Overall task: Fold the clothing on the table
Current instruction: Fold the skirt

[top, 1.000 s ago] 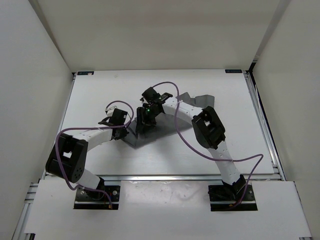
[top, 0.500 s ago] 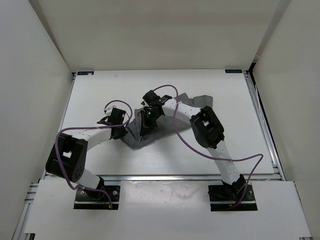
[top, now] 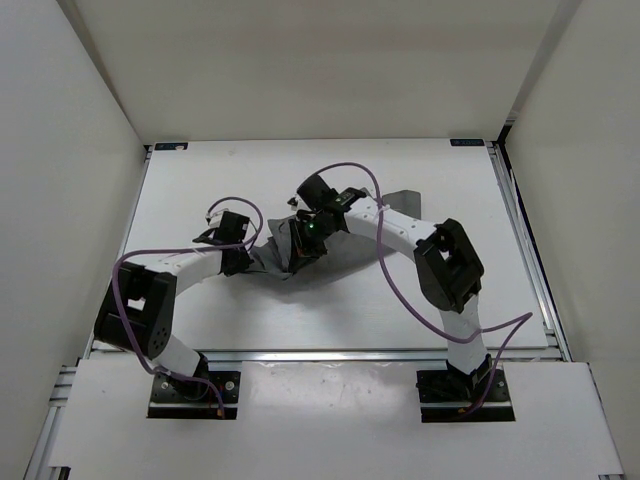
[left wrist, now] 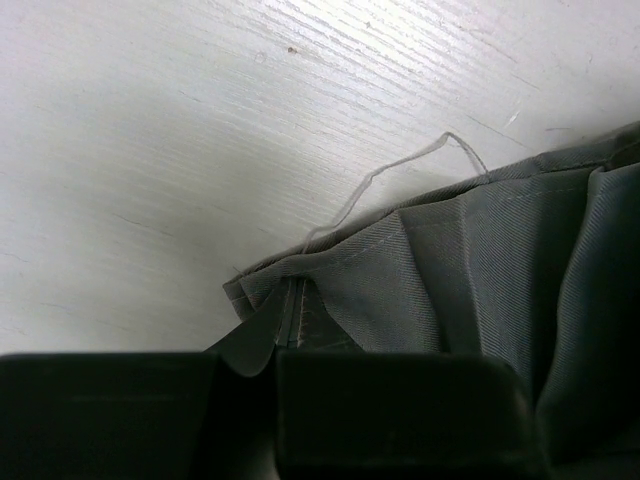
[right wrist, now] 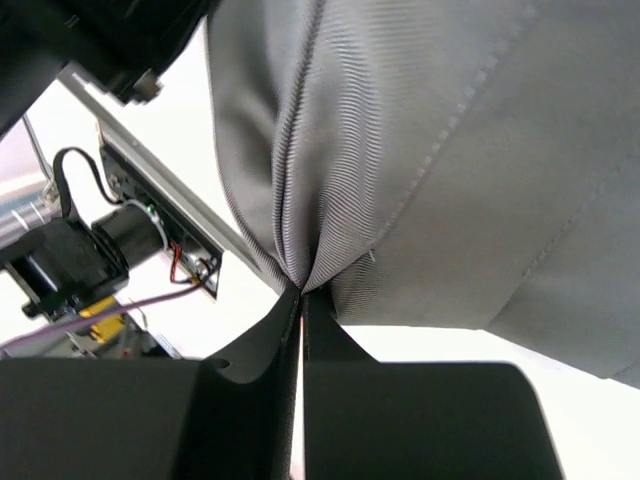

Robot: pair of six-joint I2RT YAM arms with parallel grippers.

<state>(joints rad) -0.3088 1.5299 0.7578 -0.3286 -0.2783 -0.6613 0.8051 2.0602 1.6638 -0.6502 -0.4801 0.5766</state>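
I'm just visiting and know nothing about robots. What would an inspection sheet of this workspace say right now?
Surface: white table, faintly streaked up close.
Job's things: grey clothing bunched mid-table between the arms; a loose thread at its edge.
Clutter: nothing seen.
Tools: left tool shut on the clothing's edge; right tool shut on a pinched fold.
Cables: purple cables loop along both arms.
Surroundings: white walls; metal rails along the table's sides.
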